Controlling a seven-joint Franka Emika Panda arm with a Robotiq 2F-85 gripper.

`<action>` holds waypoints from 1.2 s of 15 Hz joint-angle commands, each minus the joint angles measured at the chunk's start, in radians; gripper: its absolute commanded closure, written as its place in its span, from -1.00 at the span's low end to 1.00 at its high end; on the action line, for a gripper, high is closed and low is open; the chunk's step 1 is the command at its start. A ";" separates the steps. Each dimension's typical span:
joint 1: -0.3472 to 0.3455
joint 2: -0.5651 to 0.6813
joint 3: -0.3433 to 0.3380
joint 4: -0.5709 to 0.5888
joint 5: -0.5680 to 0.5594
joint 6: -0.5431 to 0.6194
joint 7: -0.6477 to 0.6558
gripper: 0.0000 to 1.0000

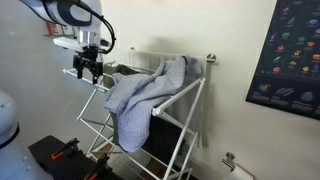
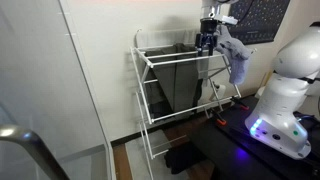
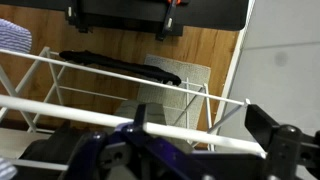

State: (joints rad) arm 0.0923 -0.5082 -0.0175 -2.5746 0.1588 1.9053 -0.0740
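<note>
Fingers (image 1: 88,69) spread wide, gripping nothing, hovering just above end of white drying rack (image 1: 196,108). Wrist view: rack rail (image 3: 60,112) crosses close beneath fingers, contact cannot tell. Grey-blue cloth (image 1: 145,95) draped over rack top, beside fingers, apart from them. Dark garment (image 1: 165,132) hangs lower, beyond cloth. Wood floor (image 3: 110,45) far beneath.

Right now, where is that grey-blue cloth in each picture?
In an exterior view: cloth draped over the drying rack, mid-frame.
In an exterior view: hanging at the rack's right end, upper right.
Wrist view: only a striped edge, upper left corner.
Shared landmark: the white drying rack.
</note>
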 commanded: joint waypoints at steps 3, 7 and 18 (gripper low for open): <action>-0.010 -0.008 0.009 0.014 0.007 -0.008 -0.007 -1.00; -0.024 -0.032 0.000 0.076 0.005 -0.024 0.005 -1.00; -0.248 -0.014 -0.174 0.273 -0.043 0.011 0.048 -1.00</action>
State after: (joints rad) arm -0.0996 -0.5582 -0.1527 -2.3434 0.1335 1.9079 -0.0509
